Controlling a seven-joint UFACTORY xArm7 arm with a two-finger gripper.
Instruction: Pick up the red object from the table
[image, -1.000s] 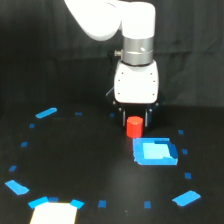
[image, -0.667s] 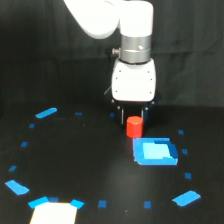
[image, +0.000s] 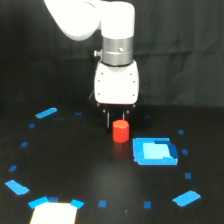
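Note:
The red object (image: 120, 131), a small red-orange upright cylinder, stands right under the white gripper body in the exterior view. My gripper (image: 116, 121) points straight down over it, with its dark fingers (image: 107, 118) apart, not shut on it. The cylinder is at or just above the black table (image: 75, 165); I cannot tell whether it touches. A faint reddish reflection shows on the table just below it.
A flat blue square patch (image: 155, 152) lies just to the exterior view's right of the cylinder. Small blue tape pieces (image: 46, 113) ring the area. A pale rectangle (image: 54, 213) lies at the front on the exterior view's left.
The gripper has moved toward the exterior view's left and slightly down in the picture, and the red cylinder has moved with it, away from its earlier spot beside the blue patch.

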